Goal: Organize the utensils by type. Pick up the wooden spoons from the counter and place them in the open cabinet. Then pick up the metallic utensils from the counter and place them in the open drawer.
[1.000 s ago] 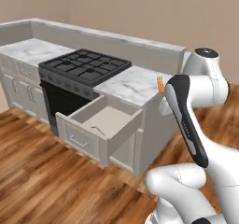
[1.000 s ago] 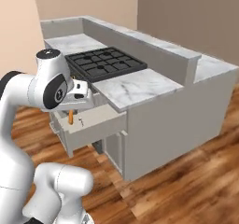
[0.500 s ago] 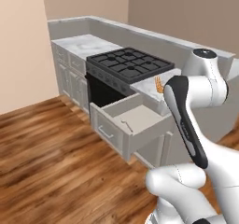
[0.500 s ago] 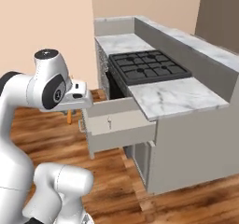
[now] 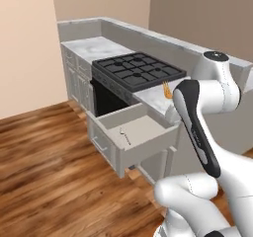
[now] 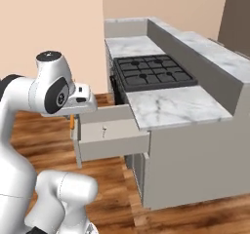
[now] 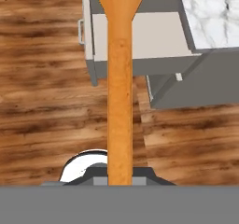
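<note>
Pointing away from end effector (image 7: 120, 175), orange fork (image 7: 120, 92), toward drawer (image 7: 144, 31).

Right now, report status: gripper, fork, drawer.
Gripper shut on orange fork, held out over the floor short of the drawer. Drawer open, silver utensil lying inside. Nothing in the way.
</note>
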{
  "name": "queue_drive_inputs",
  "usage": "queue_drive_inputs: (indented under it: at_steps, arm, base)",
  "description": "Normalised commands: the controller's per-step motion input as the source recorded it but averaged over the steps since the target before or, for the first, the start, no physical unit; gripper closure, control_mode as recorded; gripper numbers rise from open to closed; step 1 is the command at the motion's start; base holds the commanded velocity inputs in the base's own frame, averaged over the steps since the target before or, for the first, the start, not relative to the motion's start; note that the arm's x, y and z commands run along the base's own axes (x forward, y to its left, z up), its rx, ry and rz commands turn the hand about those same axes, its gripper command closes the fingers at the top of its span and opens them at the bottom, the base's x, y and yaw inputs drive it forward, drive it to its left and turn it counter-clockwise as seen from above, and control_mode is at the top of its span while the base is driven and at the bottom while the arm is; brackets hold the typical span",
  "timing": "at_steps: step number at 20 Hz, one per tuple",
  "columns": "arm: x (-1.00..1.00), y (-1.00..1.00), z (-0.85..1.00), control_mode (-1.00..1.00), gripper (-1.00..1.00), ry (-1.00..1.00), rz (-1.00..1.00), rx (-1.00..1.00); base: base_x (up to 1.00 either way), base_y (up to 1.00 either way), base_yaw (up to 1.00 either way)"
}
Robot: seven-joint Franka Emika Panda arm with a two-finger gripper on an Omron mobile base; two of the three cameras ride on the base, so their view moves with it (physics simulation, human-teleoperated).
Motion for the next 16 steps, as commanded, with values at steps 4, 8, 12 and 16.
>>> queue_drive_inputs:
  at_steps: [4,8,12,16]
  arm:
    - [0.0,0.0,0.0,1.0,1.0,0.0,0.0,0.0]
    - [0.0,0.0,0.0,1.0,1.0,0.0,0.0,0.0]
    - [0.0,0.0,0.0,1.0,1.0,0.0,0.0,0.0]
    - [0.0,0.0,0.0,1.0,1.0,0.0,0.0,0.0]
  base:
    - [0.09,-0.33,0.25]
    - [0.25,-0.49,0.31]
    - [0.21,-0.6,0.33]
    - [0.38,-0.54,0.34]
